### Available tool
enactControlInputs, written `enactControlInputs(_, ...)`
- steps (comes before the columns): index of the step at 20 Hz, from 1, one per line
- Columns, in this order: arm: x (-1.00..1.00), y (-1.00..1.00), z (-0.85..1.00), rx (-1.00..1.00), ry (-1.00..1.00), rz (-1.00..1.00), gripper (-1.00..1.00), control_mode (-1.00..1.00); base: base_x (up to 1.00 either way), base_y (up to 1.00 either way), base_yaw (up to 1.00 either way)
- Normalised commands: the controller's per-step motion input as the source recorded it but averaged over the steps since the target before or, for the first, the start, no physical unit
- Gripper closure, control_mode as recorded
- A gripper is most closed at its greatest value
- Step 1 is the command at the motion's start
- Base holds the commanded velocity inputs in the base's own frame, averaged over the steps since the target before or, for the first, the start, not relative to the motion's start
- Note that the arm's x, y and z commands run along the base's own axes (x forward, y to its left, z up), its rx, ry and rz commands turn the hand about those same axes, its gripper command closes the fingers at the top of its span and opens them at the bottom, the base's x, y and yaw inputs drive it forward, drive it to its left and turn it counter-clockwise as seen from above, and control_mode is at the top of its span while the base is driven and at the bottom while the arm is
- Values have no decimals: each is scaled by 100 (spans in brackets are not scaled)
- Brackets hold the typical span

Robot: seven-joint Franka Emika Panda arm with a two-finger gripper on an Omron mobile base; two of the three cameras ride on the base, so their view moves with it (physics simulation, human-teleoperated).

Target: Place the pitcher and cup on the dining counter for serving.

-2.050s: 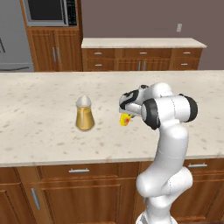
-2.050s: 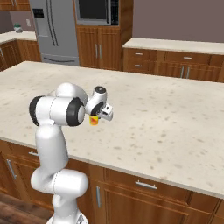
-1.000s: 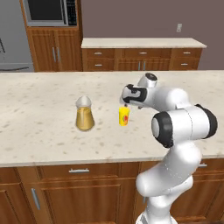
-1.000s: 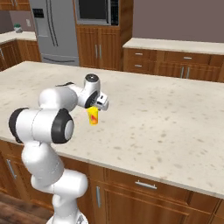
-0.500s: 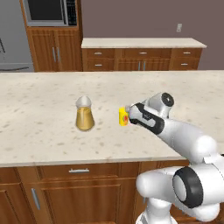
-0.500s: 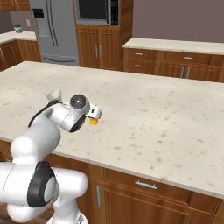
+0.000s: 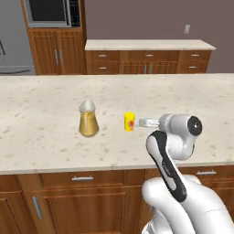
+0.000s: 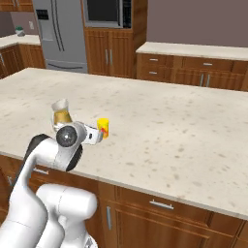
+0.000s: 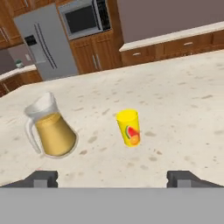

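The small yellow cup [image 9: 130,127] with its red mark stands upright on the dining counter [image 7: 45,100], free of any hold. It also shows as the cup [image 7: 130,121] and the cup [image 8: 103,128]. To its left stands the pitcher [image 9: 50,127], with amber liquid inside; the same pitcher [image 7: 88,119] and pitcher [image 8: 61,114] appear in the base views. My gripper [image 9: 112,178] is open, its two tips spread wide, a short way back from the cup with nothing between them. From the left base, the gripper [image 7: 148,122] lies low, just right of the cup. The gripper [image 8: 95,134] sits near the counter's front.
The speckled counter top [image 8: 169,121] stretches wide to the right and back of both objects. Behind it are a second counter with wooden drawers [image 7: 146,57], a microwave [image 7: 50,11] in a tall cabinet, and a steel fridge [image 8: 60,31].
The cup stays where it was set down. My gripper has let go of it, opened and drawn back toward the counter's front edge as the arm folded lower.
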Motion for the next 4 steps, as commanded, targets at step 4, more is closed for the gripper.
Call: enactControlInputs(4, 0, 0, 0, 0, 1, 0, -100, -100, 0, 0, 0)
